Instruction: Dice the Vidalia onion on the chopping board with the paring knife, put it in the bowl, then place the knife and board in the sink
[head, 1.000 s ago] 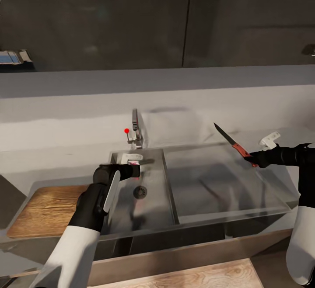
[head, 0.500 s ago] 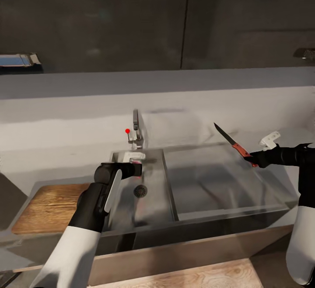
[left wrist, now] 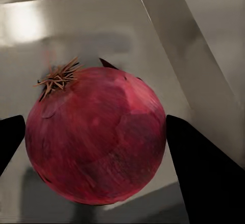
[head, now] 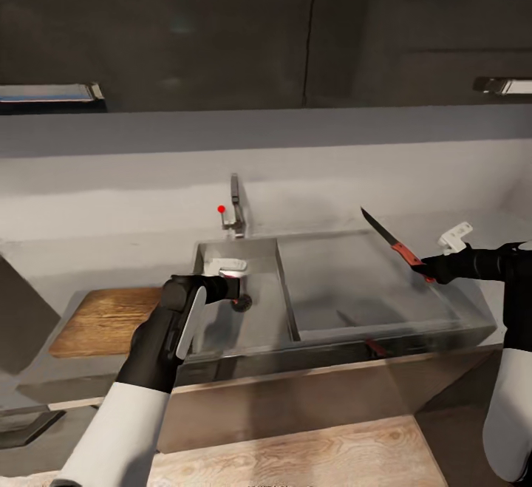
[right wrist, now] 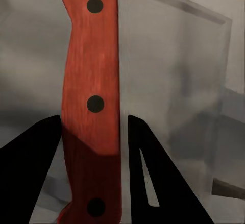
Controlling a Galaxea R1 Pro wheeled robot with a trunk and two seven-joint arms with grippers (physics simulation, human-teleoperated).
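My left gripper (head: pixel 235 289) reaches over the basin of the grey steel sink (head: pixel 277 317) and is shut on the onion (left wrist: pixel 97 134), a red-purple bulb with a dry root tuft. Its dark fingers (left wrist: pixel 204 175) press on both sides of the bulb. Over the drainboard's right end, my right gripper (head: pixel 431 271) is shut on the paring knife (head: pixel 390 240), dark blade pointing up and left. The knife's orange-red handle (right wrist: pixel 92 106) sits between the fingers (right wrist: pixel 35 175). The wooden chopping board (head: pixel 111 321) lies on the countertop (head: pixel 118 250) left of the sink. The bowl is out of view.
A chrome tap (head: pixel 236 210) with a red knob (head: pixel 221 209) stands behind the basin. A grey backsplash and dark wall cabinets rise behind the counter. The metal counter front (head: pixel 295 398) drops to a light wooden floor (head: pixel 295 457).
The camera has moved, so the sink and board now sit higher and smaller in the picture. Both grippers keep their holds and the same places in the view.
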